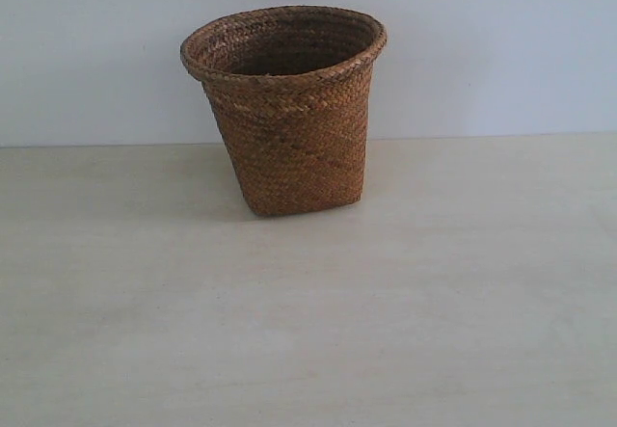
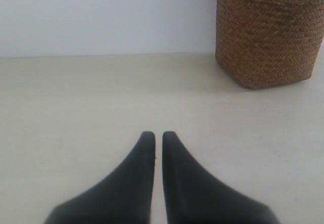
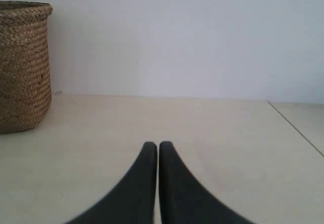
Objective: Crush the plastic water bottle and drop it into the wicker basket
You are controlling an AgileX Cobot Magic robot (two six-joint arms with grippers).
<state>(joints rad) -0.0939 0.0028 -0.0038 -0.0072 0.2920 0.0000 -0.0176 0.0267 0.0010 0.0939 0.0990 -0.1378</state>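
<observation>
The brown wicker basket [image 1: 287,109] stands upright on the pale table near the back wall, its dark inside only partly visible. The plastic water bottle shows in no view. Neither arm appears in the exterior view. In the left wrist view my left gripper [image 2: 158,134] is shut with nothing between its black fingers, well above the table, and the basket's lower wall [image 2: 268,37] stands well ahead of it and off to one side. My right gripper [image 3: 158,144] is also shut and empty, with the basket [image 3: 23,64] far off to its side.
A pale wooden table [image 1: 308,331] fills the foreground under a plain light wall. The table's side edge [image 3: 296,128] runs diagonally in the right wrist view.
</observation>
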